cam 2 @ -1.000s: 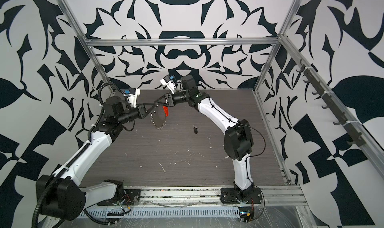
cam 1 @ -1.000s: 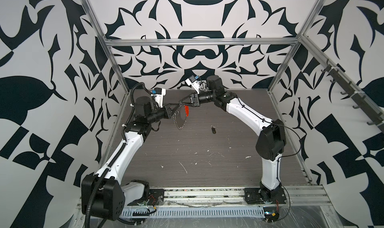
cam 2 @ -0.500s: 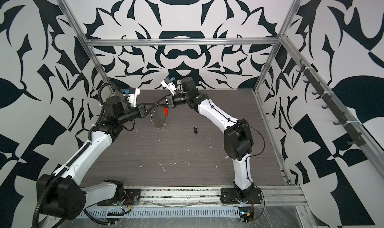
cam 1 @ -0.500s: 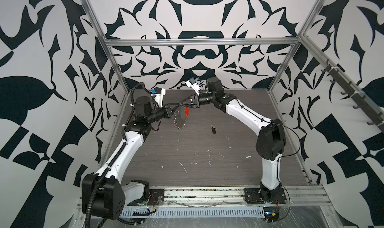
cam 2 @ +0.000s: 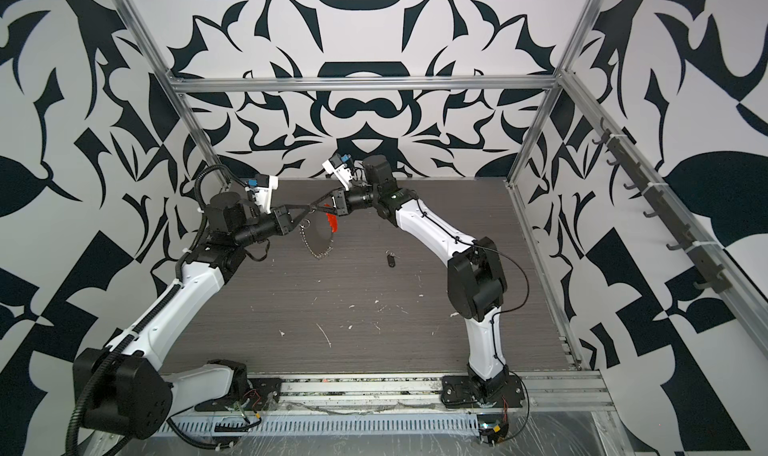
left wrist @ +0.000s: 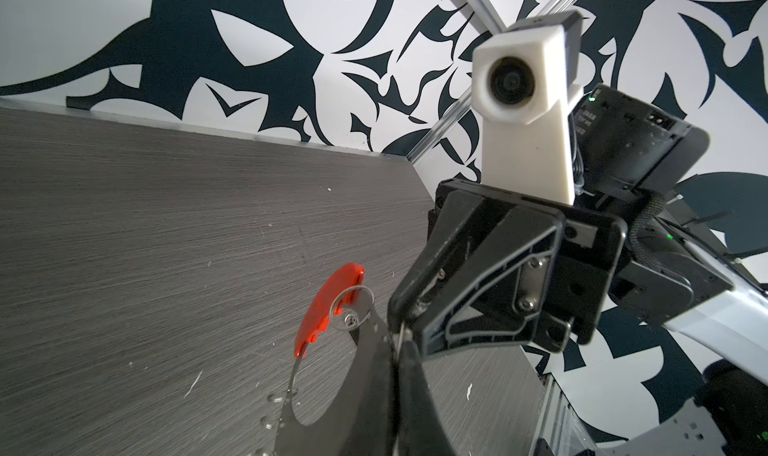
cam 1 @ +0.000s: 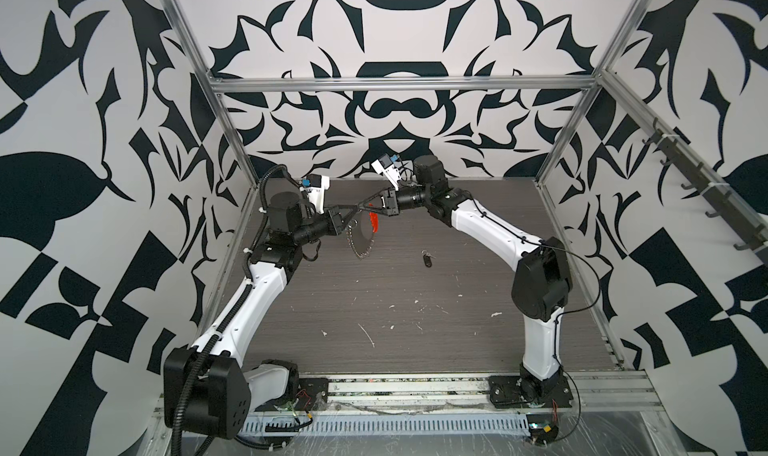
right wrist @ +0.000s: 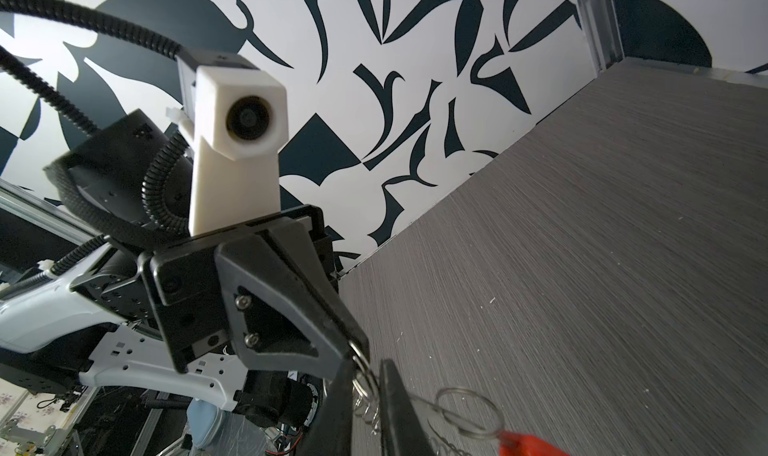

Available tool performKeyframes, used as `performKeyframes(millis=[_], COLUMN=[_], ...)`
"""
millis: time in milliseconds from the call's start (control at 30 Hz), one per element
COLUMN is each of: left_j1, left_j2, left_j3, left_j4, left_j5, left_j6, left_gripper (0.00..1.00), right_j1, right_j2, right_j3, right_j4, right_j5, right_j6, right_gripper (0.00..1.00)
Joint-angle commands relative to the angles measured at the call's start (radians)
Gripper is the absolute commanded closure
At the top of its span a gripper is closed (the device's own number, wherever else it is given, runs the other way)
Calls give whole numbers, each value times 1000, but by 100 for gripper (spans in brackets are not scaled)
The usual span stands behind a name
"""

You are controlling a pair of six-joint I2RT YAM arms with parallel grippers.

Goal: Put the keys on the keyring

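One hanging keyring (cam 1: 375, 224); apparently one key (cam 1: 425, 261) on the table (cam 1: 415, 321).

Test cell w/ patterned walls, grey table, soft even light.
Back wall (cam 1: 399, 38) and side walls are white w/ big dark leaf-like shapes. A silver alu. frame (cam 1: 399, 85) runs along the edges, w/ one crossbar before the back wall. The table top (cam 1: 436, 275) is grey-brown w/ fine grain and small white flecks (cam 1: 366, 333) toward the front. On the wall at the right of both top views sits a slanted rail w/ dark hooks (cam 2: 665, 225). At the front edge lies a slotted white cable duct (cam 1: 374, 427).
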Motion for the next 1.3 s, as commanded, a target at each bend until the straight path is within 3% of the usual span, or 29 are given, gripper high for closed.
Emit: performKeyframes(millis=[0, 133, 267, 500, 600, 700, 800, 867, 1267], left_j1=[2, 2, 2, 2, 2, 2, 3, 2, 3], left_j2=[12, 17, 15, 15, 17, 15, 14, 15, 18], left_j3=[30, 25, 18, 23, 25, 25, 21, 20, -1], left_j4=[76, 84, 83, 26, 1, -15, -21, -23, 4], left_j5=[18, 21, 15, -25, -31, -41, -44, -46, -38], left_j6=[-19, -26, -26, -3, 8, 16, 19, 19, -2], left_gripper=[100, 100, 100, 100, 88, 84, 86, 100, 100], right_j1=[37, 53, 59, 61, 63, 65, 66, 65, 65], right_j2=[-6, 7, 7, -38, -58, -72, -81, -86, -102], right_j3=[11, 37, 47, 37, 15, -2, -19, -29, -72], right_j4=[63, 63, 36, -86, -76, -65, -58, -52, -26], right_j5=[-36, -21, 20, 193, 233, 254, 267, 268, 277], right_j6=[21, 25, 1, -148, -177, -197, -213, -212, -203], right_gripper=[88, 100, 100, 100, 100, 100, 100, 100, 100])
